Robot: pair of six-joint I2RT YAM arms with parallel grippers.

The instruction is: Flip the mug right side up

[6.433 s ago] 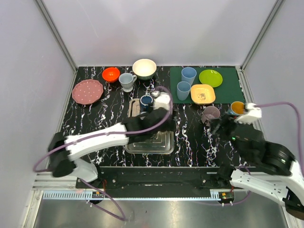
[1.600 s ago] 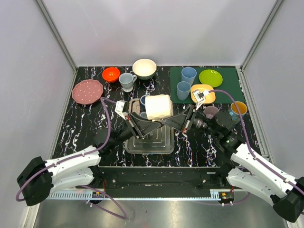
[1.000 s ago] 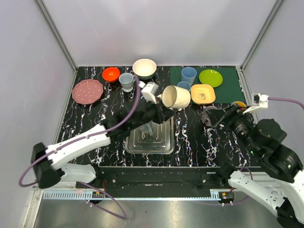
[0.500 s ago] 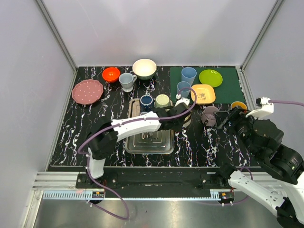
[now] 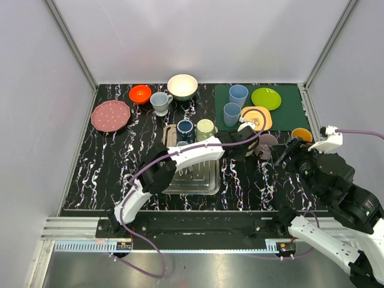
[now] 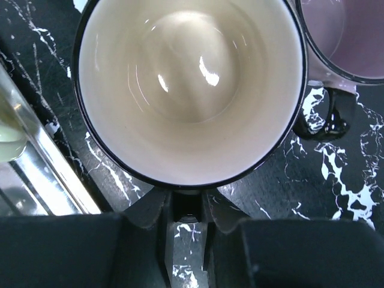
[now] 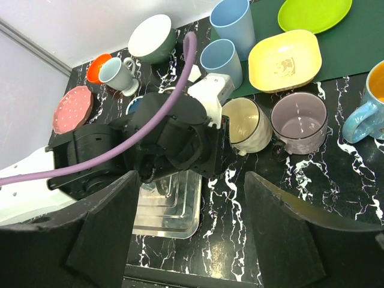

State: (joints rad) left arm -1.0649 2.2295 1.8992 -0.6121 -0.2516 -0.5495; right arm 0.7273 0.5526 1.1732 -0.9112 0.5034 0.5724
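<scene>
- The left arm (image 5: 186, 155) reaches long and low from the bench's (image 5: 108, 162) near edge, slanting across to the right of the middle.
- At its end the left gripper (image 6: 188, 210) has its jaws pinched tight at the near wall of the mug (image 6: 189, 90).
- The right arm (image 5: 336, 186) is folded up high over the near right corner, wrist tipped down and leftward.
- The right gripper (image 7: 192, 177) hangs well above the bench, fingers (image 7: 102, 231) spread wide.
</scene>
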